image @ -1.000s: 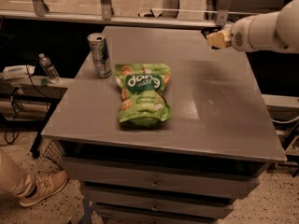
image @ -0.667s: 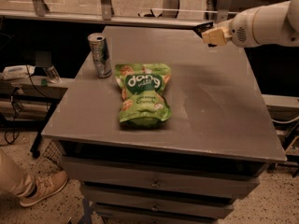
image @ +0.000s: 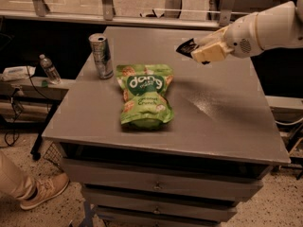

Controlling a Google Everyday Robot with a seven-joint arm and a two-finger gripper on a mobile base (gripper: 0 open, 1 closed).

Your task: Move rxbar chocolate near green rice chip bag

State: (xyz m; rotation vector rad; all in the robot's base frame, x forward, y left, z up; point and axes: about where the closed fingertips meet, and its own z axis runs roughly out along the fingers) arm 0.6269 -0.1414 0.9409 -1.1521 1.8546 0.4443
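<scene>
The green rice chip bag lies flat on the grey table, left of centre, its "dang" lettering facing up. My gripper comes in from the right on a white arm and hangs above the table's back right part, to the right of the bag and higher than it. It is shut on the rxbar chocolate, a small black wrapper sticking out to the left of the cream fingers. The bar is held off the table.
A silver drink can stands at the table's back left, just beyond the bag. A water bottle stands on a low shelf to the left. A person's shoe is on the floor at lower left. Drawers sit under the table top.
My gripper with the black bar has moved left and slightly forward over the table, toward the green bag. The bag and can have not moved.
</scene>
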